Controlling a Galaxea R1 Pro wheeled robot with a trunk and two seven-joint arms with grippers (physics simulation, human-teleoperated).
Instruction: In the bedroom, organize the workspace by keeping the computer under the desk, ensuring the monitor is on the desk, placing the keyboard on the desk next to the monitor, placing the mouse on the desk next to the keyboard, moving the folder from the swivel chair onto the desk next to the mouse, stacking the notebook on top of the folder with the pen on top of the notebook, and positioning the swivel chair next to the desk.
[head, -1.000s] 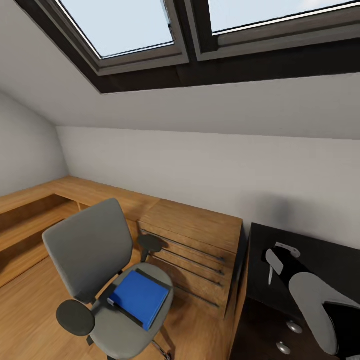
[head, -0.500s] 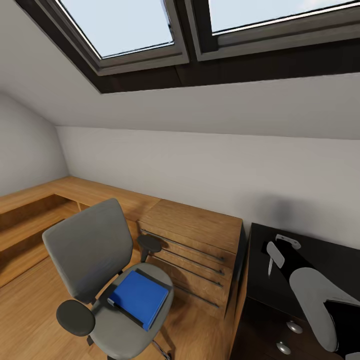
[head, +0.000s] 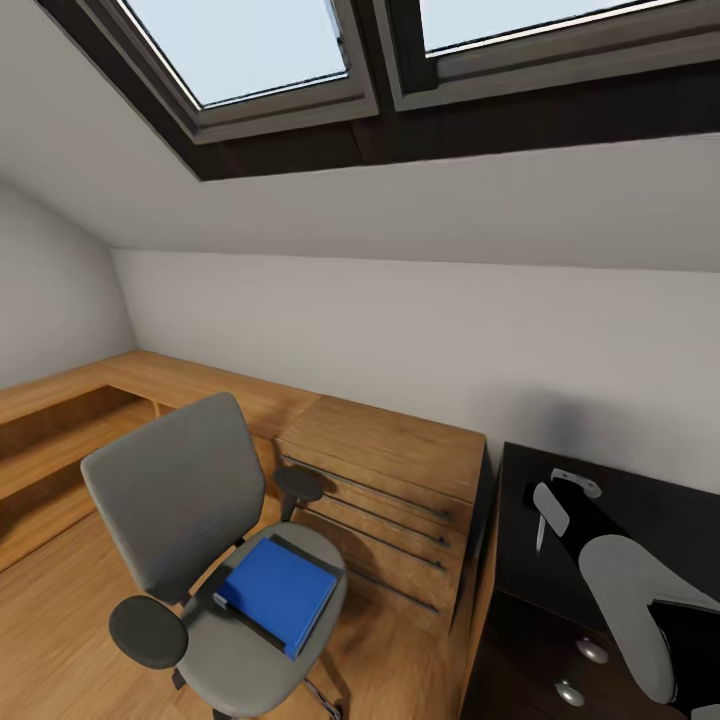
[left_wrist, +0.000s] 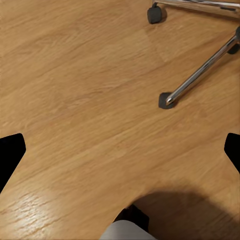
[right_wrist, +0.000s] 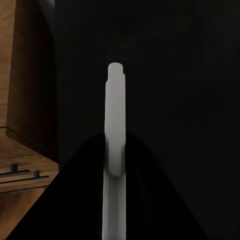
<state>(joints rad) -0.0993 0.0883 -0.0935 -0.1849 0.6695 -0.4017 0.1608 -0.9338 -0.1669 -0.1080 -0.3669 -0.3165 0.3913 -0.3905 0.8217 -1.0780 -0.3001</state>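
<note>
The swivel chair (head: 175, 490), grey with black armrests, stands on the wooden floor at the lower left of the head view. The blue folder (head: 280, 590) lies flat on its seat. At the lower right is the black top of the desk (head: 640, 510). My right gripper (head: 553, 505) hangs over that top, shut on the white pen (head: 540, 535), which points down. In the right wrist view the pen (right_wrist: 114, 120) sticks out between the dark fingers above the desk (right_wrist: 190, 75). My left gripper (left_wrist: 120, 150) is open over the floor, near the chair's chrome base (left_wrist: 200, 75).
A light wooden drawer unit (head: 390, 480) stands between the chair and the desk, and low wooden shelving (head: 70, 410) runs along the left wall. Sloped skylights (head: 250, 50) are overhead. Black drawers with round knobs (head: 590, 650) sit below the desk top.
My right gripper has risen slightly with the pen. The head view has shifted a little. The chair and folder stay in place.
</note>
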